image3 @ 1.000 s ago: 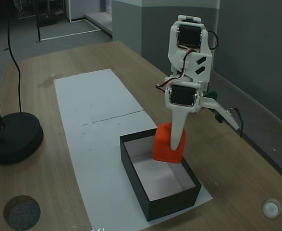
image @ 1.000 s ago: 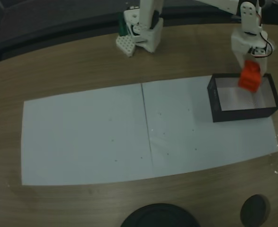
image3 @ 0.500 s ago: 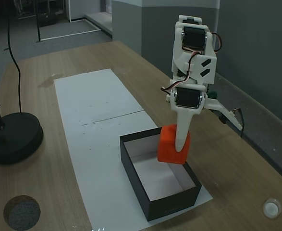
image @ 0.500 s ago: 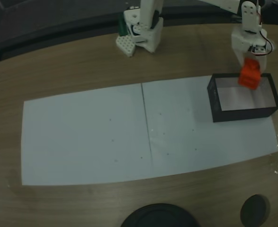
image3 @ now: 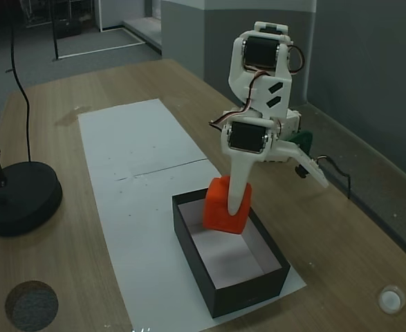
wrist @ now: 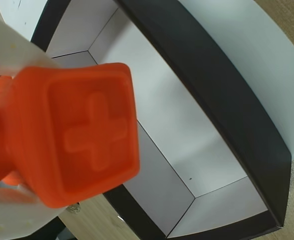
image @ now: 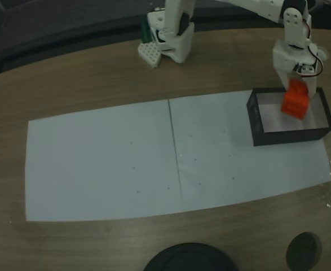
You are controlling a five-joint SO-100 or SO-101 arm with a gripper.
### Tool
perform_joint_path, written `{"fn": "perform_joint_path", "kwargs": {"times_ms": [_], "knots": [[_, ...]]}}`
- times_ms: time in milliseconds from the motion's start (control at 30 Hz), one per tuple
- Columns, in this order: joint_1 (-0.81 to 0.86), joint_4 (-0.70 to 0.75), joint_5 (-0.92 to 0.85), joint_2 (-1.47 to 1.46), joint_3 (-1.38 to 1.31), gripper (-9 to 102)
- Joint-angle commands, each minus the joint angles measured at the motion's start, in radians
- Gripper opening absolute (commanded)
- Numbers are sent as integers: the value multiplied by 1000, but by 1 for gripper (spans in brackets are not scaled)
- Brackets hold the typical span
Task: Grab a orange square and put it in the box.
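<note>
Showing wooden table (image: pixel 86 84) w/ white paper sheets (image: pixel 103 164); black-walled box (image3: pixel 199 266) on sheet's end. Gripper (image3: pixel 236 207) clamps orange square (image3: pixel 223 207), hanging over box's white interior, not yet released. Block prob. light, stiff plastic, smooth, rounded edges; best held across flat opposite faces; cross-embossed face (wrist: pixel 91 137) in wrist view. Vs. 0.5 s ago: block moved further over box.

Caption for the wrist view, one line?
Gripper holds the orange square, cross-embossed face showing, above the box.
</note>
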Motion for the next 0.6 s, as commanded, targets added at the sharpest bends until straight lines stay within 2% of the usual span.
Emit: {"fn": "perform_joint_path", "kwargs": {"times_ms": [0,267,500,567], "knots": [[-3,-3,-2,21,-80,0],[-15,-2,6,21,-78,2],[-6,0,78,21,-67,29],[-6,0,75,21,-67,32]]}}
